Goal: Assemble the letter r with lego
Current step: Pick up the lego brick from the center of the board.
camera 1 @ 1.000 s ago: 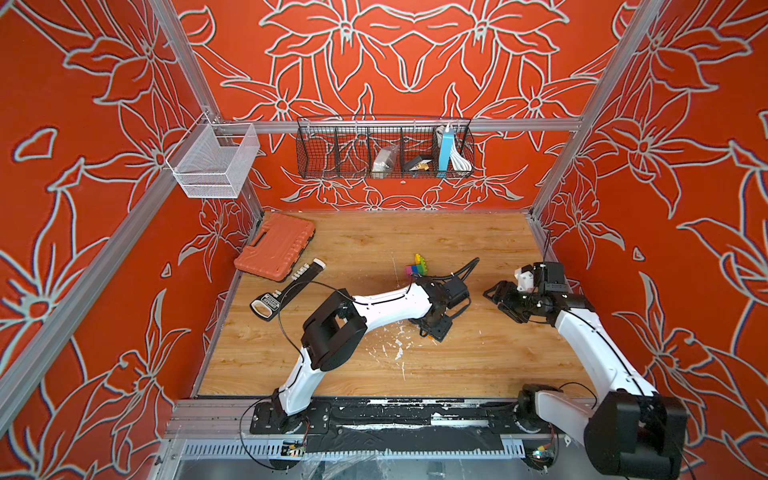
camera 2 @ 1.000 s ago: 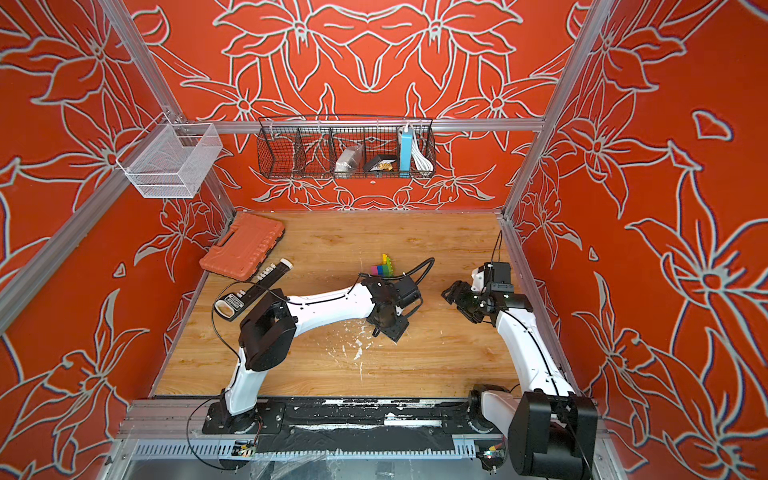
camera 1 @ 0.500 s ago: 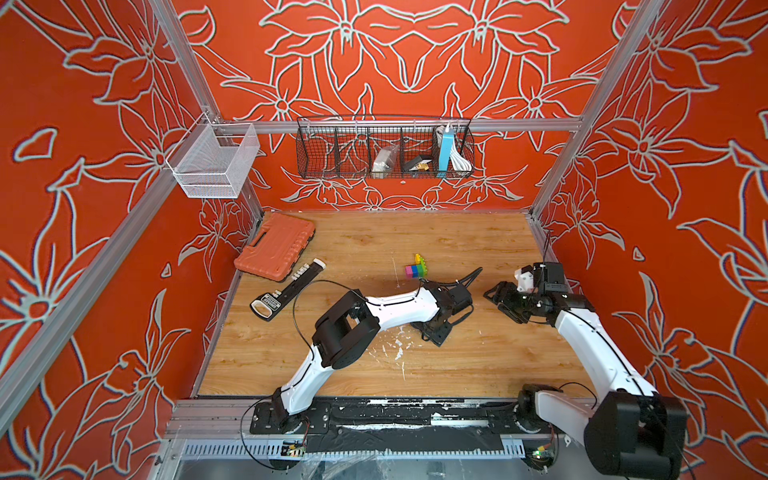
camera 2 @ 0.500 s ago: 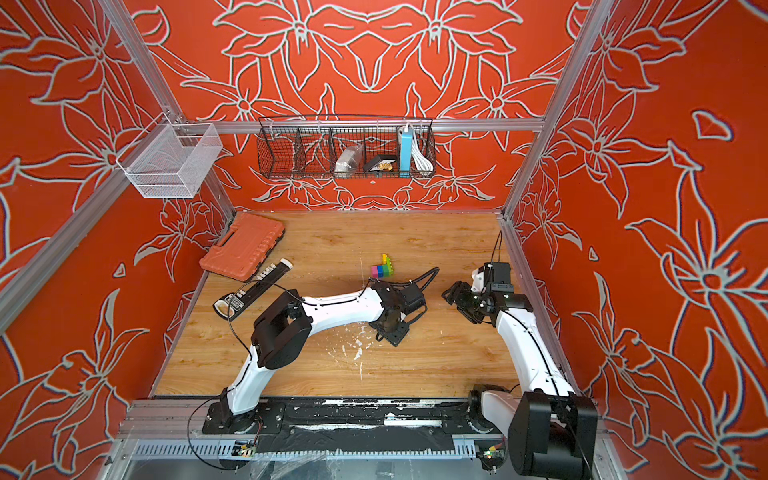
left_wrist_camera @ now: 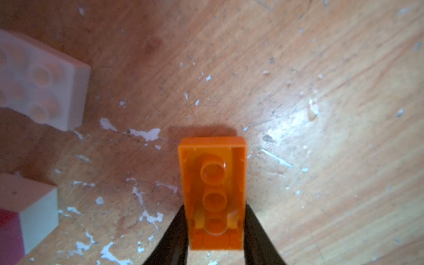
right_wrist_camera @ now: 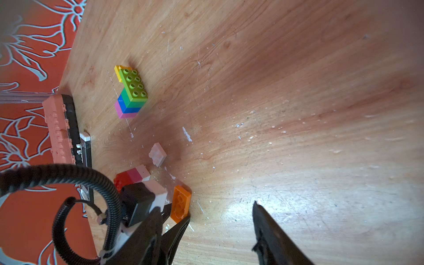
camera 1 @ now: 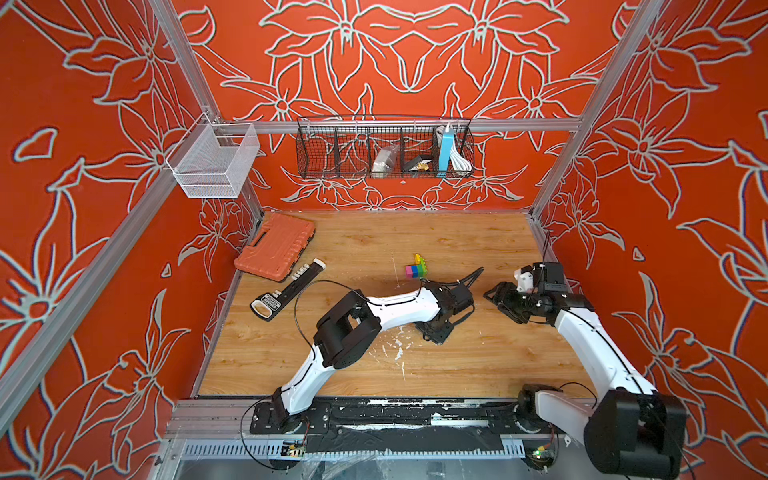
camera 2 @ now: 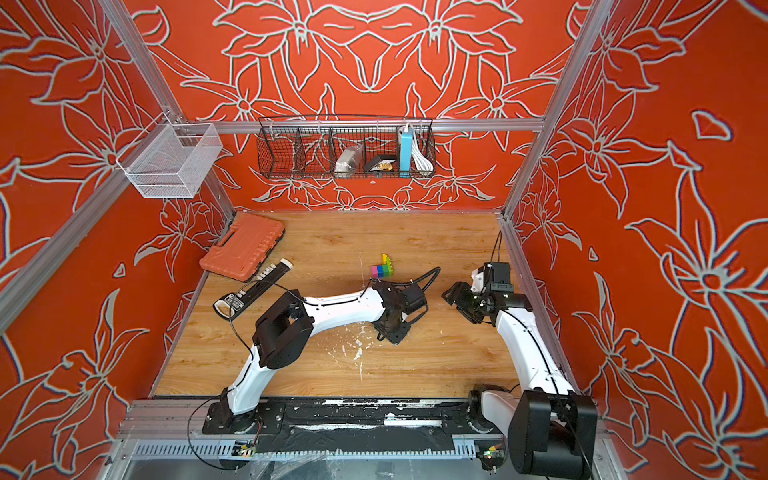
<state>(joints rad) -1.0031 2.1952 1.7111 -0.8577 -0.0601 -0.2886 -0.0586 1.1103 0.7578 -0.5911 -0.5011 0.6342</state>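
My left gripper is shut on an orange lego brick, whose hollow underside faces the wrist camera, low over the wood floor. The same orange brick shows in the right wrist view, pinched between the left fingers. In both top views the left gripper points down mid-table. A white brick and a red, pink and white stack lie close by. A joined yellow, lime, green, blue and pink piece sits farther back. My right gripper is open and holds nothing.
An orange ribbed case and a black bit holder lie at the back left. White flecks are scattered near the left gripper. A wire basket and a white mesh basket hang on the walls.
My left gripper went from open to shut on the orange brick, and its arm shifted slightly toward the right. The right arm stayed where it was.
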